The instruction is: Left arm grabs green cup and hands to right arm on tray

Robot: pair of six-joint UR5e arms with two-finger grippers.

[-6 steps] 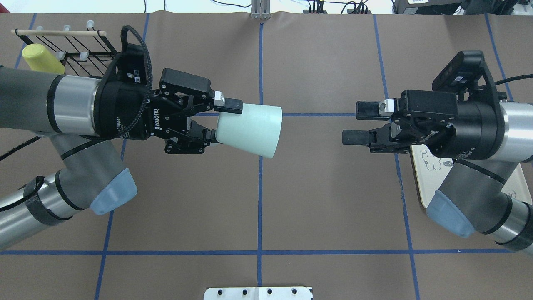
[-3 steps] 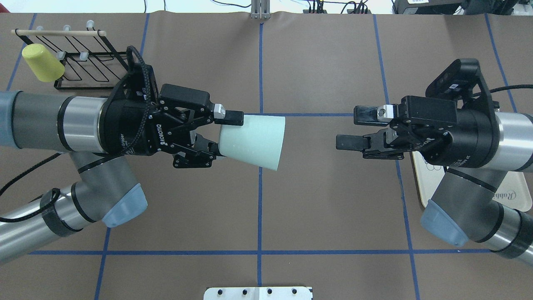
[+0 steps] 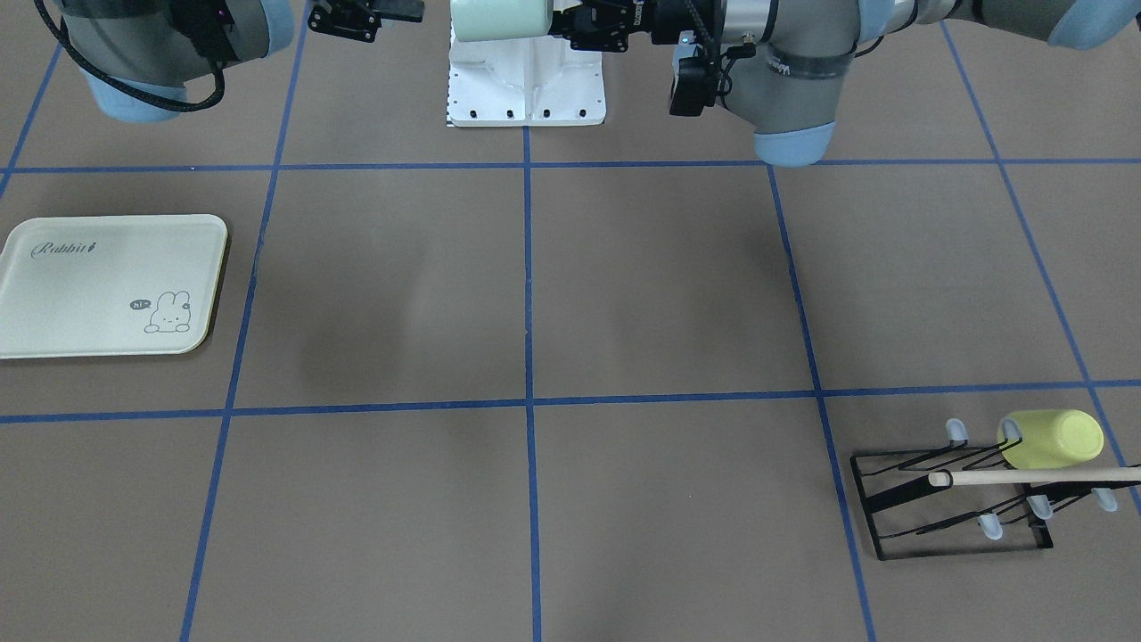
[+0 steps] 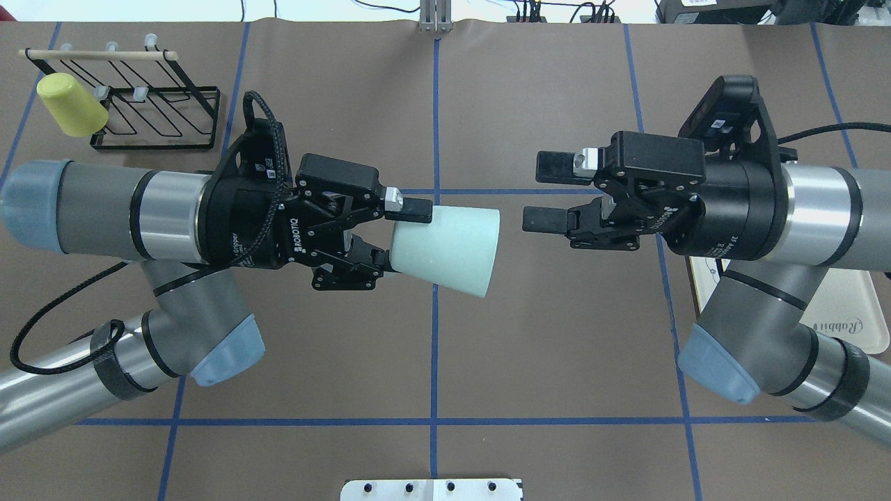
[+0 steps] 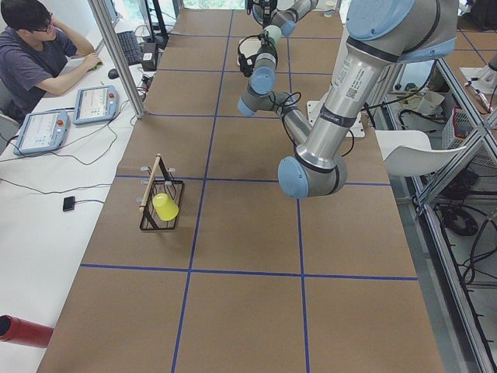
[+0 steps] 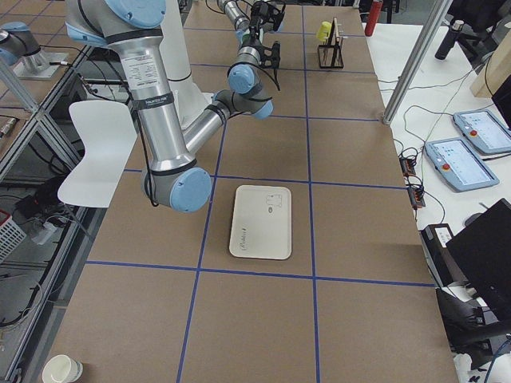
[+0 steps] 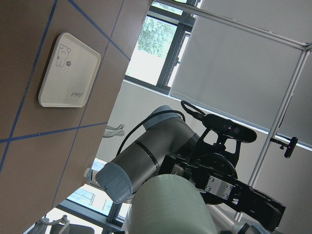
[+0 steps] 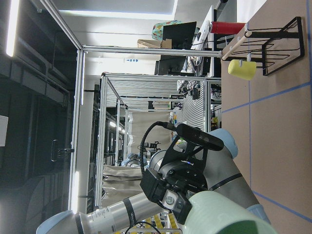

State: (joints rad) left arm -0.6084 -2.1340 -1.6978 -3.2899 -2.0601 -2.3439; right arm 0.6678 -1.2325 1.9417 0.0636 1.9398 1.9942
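Mint-green first. Overhead view: locate the green cup (image 4: 449, 247) off the bench (image 4: 557, 348), lying level across the centre line, clamped at its narrow end by the left tool (image 4: 398, 234), wide rim facing right. Locate the right tool (image 4: 544, 193) just beyond that rim, fingers apart, touching nothing. Compare with the two earlier overhead pictures: both tools brought inward, cup carried right onto the centre line, gap to the right tool much narrowed. Read as a hand-over approach nearly closed, with the transfer itself not yet made. Note the tray (image 4: 856, 299) mostly hidden under the right arm (image 4: 766, 320).

Front-facing view: find the tray shown whole, flat on the bench at the left, well apart from the cup. Expect both tools cut off by the top edge. Note the yellow cup (image 3: 1052, 439) hung on the wire rack (image 3: 945, 499) at the far right, untouched.

Side views: treat both tools as too small for any finger reading. Confirm only the tray lying whole, without the cup on it.

Left wrist view: see the cup body filling the lower frame, with the right tool straight ahead beyond it.

Right wrist view: see the open rim facing the lens, suggesting matched height, unreadable from overhead.
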